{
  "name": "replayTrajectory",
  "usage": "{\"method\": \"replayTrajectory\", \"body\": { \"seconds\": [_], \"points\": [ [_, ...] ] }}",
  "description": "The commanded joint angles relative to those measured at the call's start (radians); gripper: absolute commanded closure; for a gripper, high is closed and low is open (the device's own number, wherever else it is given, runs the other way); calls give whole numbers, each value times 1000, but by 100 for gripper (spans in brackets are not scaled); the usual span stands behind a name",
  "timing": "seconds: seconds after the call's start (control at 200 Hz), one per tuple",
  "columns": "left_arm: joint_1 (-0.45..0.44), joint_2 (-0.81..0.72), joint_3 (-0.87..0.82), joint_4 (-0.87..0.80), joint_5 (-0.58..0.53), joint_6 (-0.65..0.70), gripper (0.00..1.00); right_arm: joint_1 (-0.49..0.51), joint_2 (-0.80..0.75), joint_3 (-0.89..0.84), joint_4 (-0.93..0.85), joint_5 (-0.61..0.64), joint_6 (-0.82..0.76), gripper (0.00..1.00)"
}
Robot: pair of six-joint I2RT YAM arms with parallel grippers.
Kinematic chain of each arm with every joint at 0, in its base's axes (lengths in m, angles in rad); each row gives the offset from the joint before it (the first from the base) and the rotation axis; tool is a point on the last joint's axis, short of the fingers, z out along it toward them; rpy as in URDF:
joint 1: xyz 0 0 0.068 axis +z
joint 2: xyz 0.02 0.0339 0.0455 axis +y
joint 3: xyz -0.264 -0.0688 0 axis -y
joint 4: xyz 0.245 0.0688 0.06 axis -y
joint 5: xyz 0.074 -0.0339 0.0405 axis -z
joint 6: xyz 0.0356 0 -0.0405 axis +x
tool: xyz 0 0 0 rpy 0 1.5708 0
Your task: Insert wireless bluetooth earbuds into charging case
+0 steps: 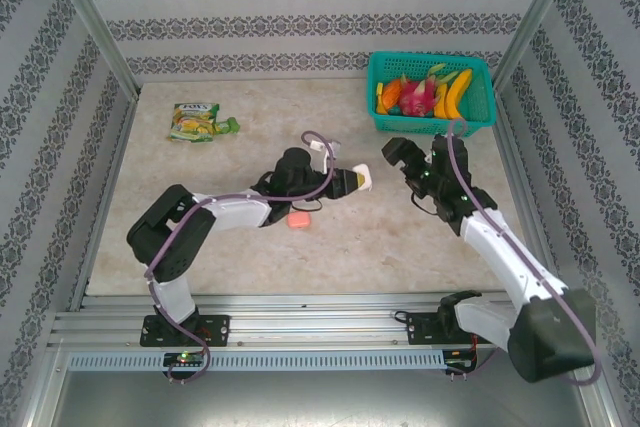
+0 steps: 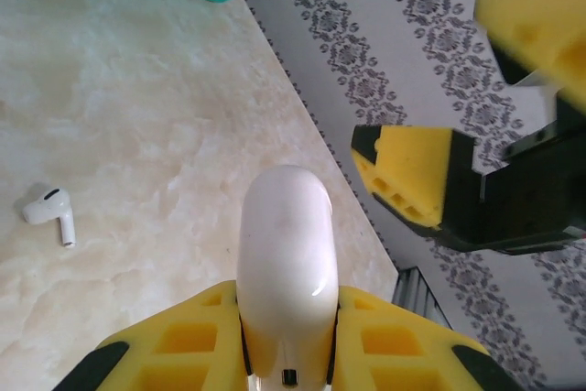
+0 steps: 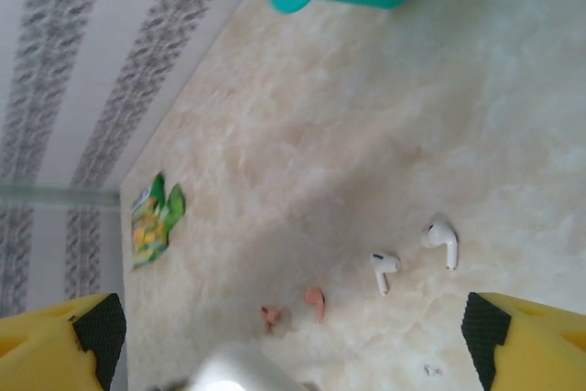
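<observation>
The left gripper (image 2: 286,307) is clamping the white charging case (image 2: 286,235) by its lower end, seemingly lifted off the table (image 2: 137,116). The right gripper (image 1: 418,155) is standing wide apart just beside it, gripping nothing. The white earbuds (image 3: 441,243) and pink earbuds (image 3: 314,301) are lying loose on the table, near each other and outside any case, and a pink case (image 1: 297,218) is resting by the left arm. The glossy, rounded shell is looking slippery, so a push from the right fingers (image 2: 412,180) is likely to twist or squeeze it out of the left jaws. The earbuds are tiny, and an off-centre pinch is risking flicking one away. Matching colours is another hazard, since a pink bud may not seat in the white case. No brand is showing on the case, and the lettering on the green snack packet (image 1: 200,122) is too small to read.
</observation>
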Motion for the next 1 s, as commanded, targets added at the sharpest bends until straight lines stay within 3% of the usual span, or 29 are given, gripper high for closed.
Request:
{"method": "replayTrajectory", "body": {
  "seconds": [0.0, 0.16, 0.3, 0.625, 0.999],
  "points": [
    [58, -65, 45, -180, 150, 113, 100, -3, -110, -89, 115, -130, -261, 5],
    [106, -109, 89, -292, 281, 161, 100, 0, -215, -178, 150, -212, -336, 7],
    [113, -116, 135, -376, 342, 202, 100, 21, -191, -202, 207, -250, -322, 8],
    [113, -121, 139, -401, 348, 209, 100, 123, -44, -118, 240, -213, -351, 11],
    [112, -129, 140, -377, 357, 201, 100, 127, 68, -84, 248, -159, -359, 16]
  ]
}}
